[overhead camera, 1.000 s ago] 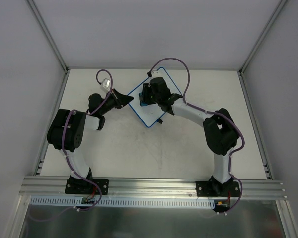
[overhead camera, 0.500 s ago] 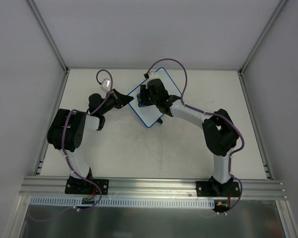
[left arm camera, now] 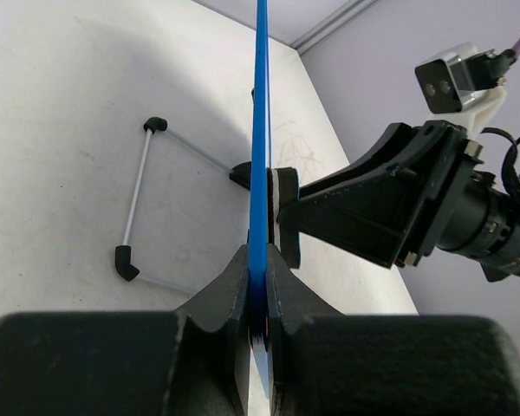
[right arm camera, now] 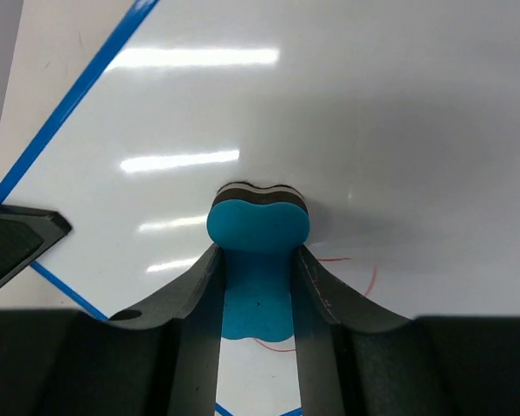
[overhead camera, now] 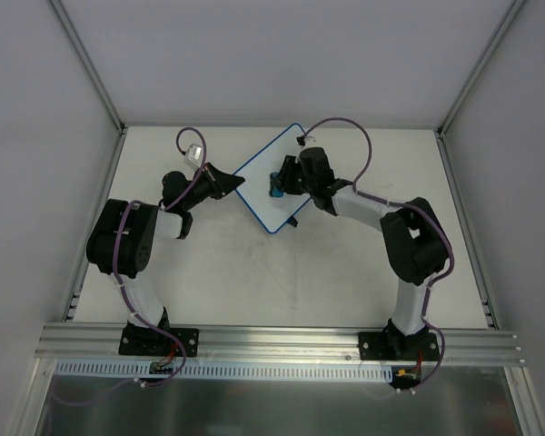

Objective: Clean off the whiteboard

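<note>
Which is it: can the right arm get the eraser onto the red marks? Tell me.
Probably yes: the eraser in the right gripper sits on the whiteboard, red marks right beside it, nothing between.

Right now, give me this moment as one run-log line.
left gripper: shut on whiteboard rim | right gripper: shut on blue eraser, eraser against whiteboard face | red marks: visible beside eraser | status: erasing unfinished
</note>
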Robot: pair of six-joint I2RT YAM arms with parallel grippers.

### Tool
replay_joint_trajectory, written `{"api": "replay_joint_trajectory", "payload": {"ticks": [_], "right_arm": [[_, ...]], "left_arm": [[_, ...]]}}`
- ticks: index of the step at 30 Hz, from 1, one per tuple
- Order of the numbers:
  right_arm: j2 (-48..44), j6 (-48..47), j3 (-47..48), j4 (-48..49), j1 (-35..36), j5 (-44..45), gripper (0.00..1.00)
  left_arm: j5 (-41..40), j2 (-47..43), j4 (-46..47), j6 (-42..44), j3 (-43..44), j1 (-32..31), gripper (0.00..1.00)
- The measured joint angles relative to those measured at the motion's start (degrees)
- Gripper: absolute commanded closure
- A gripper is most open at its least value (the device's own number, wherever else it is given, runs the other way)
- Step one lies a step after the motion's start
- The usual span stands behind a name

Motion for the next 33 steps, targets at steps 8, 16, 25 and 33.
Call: {"api": "replay_joint_trajectory", "payload": {"ticks": [8,16,25,33], "right_arm": [[-1.16,5.03,-5.4,3.15,-4.0,0.17,1.0],[-1.77,10.25,-10.14,4.74,-8.09,0.15,1.0],[-2.64,12.07,-13.99,8.22,-8.72,1.62,1.0],[-3.67,7.85,-14.34,7.52,-4.66,6.78,1.0]], "left_arm": [[0.07,0.0,0.17,-0.02,0.0,-0.02,1.0],[0.17,0.0,0.52,-0.02,0.0,-0.09,1.0],[0.26,0.0,0.61,0.0,0.0,-0.09,1.0],[0.26,0.0,0.66,-0.02,0.0,-0.09,1.0]]}}
